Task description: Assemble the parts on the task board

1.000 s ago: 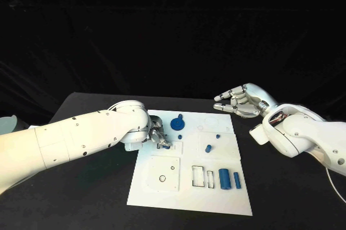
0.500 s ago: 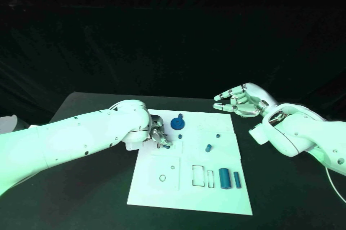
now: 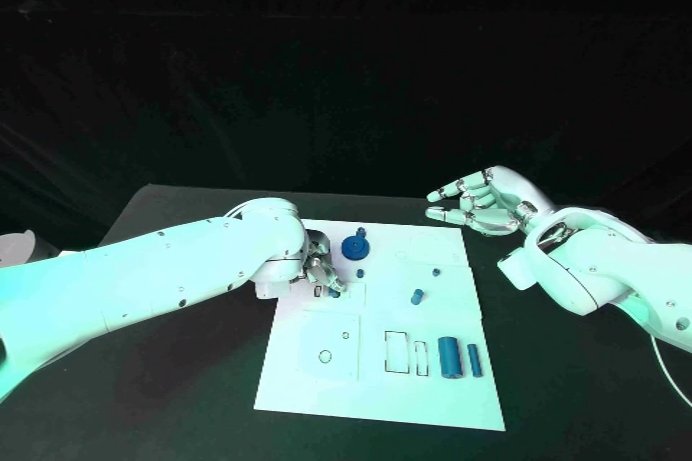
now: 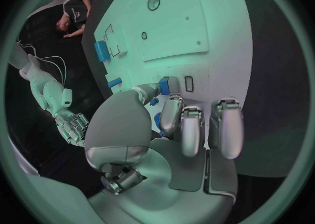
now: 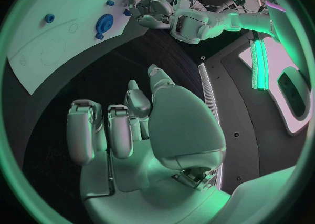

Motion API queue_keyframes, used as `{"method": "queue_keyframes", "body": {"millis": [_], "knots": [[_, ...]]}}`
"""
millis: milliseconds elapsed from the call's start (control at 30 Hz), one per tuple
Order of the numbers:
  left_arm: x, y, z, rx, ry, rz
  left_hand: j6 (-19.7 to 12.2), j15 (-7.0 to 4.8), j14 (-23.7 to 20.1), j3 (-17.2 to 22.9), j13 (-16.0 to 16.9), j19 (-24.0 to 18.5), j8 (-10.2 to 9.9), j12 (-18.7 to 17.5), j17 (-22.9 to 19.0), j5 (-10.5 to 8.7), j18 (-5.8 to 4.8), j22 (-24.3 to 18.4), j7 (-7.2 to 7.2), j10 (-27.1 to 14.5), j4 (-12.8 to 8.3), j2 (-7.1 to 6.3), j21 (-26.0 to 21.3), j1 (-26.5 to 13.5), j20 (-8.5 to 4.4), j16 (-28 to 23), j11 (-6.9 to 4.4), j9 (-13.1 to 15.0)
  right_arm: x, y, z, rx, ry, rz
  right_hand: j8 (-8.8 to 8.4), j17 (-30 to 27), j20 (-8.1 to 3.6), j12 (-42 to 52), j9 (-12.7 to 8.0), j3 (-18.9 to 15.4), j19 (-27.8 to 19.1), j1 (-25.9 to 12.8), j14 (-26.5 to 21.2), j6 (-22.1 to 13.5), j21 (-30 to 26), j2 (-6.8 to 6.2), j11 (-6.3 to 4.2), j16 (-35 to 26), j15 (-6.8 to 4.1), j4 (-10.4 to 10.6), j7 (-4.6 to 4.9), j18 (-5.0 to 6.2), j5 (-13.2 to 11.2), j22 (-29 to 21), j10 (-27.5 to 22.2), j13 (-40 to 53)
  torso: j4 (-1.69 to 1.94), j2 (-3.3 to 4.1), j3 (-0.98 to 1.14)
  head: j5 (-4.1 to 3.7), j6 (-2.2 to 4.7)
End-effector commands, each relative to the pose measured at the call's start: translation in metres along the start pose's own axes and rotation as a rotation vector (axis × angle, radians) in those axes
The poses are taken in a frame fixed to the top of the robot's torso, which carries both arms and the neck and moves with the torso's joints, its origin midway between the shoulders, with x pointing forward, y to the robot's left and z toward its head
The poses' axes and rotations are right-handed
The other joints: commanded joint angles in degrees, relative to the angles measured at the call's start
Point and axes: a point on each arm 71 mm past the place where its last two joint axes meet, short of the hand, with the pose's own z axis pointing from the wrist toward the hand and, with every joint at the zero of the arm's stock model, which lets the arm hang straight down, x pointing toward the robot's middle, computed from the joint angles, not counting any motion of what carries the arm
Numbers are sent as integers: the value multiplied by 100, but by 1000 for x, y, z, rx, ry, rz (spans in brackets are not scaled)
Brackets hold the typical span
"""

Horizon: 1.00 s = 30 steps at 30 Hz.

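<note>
Nearest the robot, on the near half of the white board (image 3: 378, 386), a fat blue cylinder (image 3: 449, 358) lies just beside a thinner blue bar (image 3: 473, 360), both to the right of two outlined rectangular slots (image 3: 395, 351); left of those lies a raised white panel (image 3: 327, 348) with a small ring marked on it. Further in, a short blue peg (image 3: 417, 297) lies tilted near the board's middle, and a smaller blue pin (image 3: 436, 274) sits just beyond it. At the board's left edge the left hand (image 3: 317, 271) is low over the surface, fingers curled close together around a small blue piece (image 4: 164, 85) (the wrist view shows it between thumb and fingertip, just beside a little rectangular slot); I cannot tell whether the piece is seated in anything. Just past that hand a blue gear (image 3: 356, 247) lies flat on the board. Farthest out, off the board's right far corner, the right hand (image 3: 482, 203) hangs above the black table (image 3: 173, 206), fingers loosely curved and apart, holding nothing.
</note>
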Motion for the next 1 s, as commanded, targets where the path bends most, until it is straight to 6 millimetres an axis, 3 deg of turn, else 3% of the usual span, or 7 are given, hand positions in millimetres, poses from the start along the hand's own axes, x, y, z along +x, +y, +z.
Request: {"method": "queue_keyframes", "body": {"millis": [33, 267, 433, 633, 700, 1000], "knots": [[7, 1, 2, -43, 54, 26, 175, 4, 605, 341, 21, 430, -23, 37, 1509, 11, -68, 1098, -98, 48, -402, 52, 16, -89, -15, 18, -17, 5, 2, 1, 0, -5, 15, -6, 14, 873, -21, -23, 5, -37, -11, 2, 443, 5, -40, 51, 8, -27, -24, 7, 16, -20, 20, -5, -39, -5, 2, 5, -4, -5, 5], [6, -2, 5, -45, 61, 32, 260, -3, 605, 180, 76, 433, -100, 69, 1509, 23, -69, 1107, -111, 73, -250, 241, 19, -326, -22, 18, -26, -22, 2, 2, -1, -6, 17, -5, 14, 870, -21, -25, 6, -38, -13, 4, 443, 6, -42, 53, 8, -29, -24, 6, 16, -20, 25, -8, -40, -7, 6, 5, -6, -6, 9], [6, -2, 6, -49, 69, 38, 292, -6, 605, 135, 108, 436, -125, 92, 1509, 23, -71, 1113, -116, 88, -214, 282, 23, -398, -24, 18, -30, -29, 3, 2, -1, -7, 19, -4, 14, 870, -21, -25, 6, -38, -13, 4, 443, 6, -42, 53, 8, -29, -24, 6, 16, -20, 25, -8, -40, -7, 3, 6, -5, -7, 3], [5, 0, 7, -55, 75, 42, 336, -9, 605, 6, 130, 439, -158, 102, 1509, 15, -73, 1123, -125, 99, -187, 243, 28, -511, -27, 18, -35, -35, 3, 2, -1, -6, 21, -4, 14, 867, -21, -31, 6, -40, -13, 7, 442, 6, -42, 55, 8, -32, -24, 5, 15, -20, 36, -9, -43, -12, 7, 4, -9, -10, -4], [5, 1, 8, -58, 81, 46, 380, -10, 605, -167, 138, 440, -176, 102, 1509, 8, -73, 1124, -134, 105, -161, 164, 27, -617, -26, 18, -40, -35, 3, 2, -1, -5, 22, -4, 14, 866, -21, -32, 6, -40, -14, 7, 442, 6, -43, 55, 8, -32, -25, 5, 15, -19, 36, -10, -44, -13, 9, 5, -12, -6, -5], [4, 3, 9, -66, 83, 53, 516, -12, 605, -923, 163, 448, -245, 96, 1509, -28, -78, 1148, -142, 125, 69, 62, 38, -958, -30, 18, -45, -32, 4, 2, -1, -5, 25, -3, 14, 850, -21, -45, 6, -48, -25, -1, 438, 5, -56, 56, 9, -43, -24, 10, 17, -14, 35, -35, -50, -24, 7, 1, -13, -9, -14]]}}
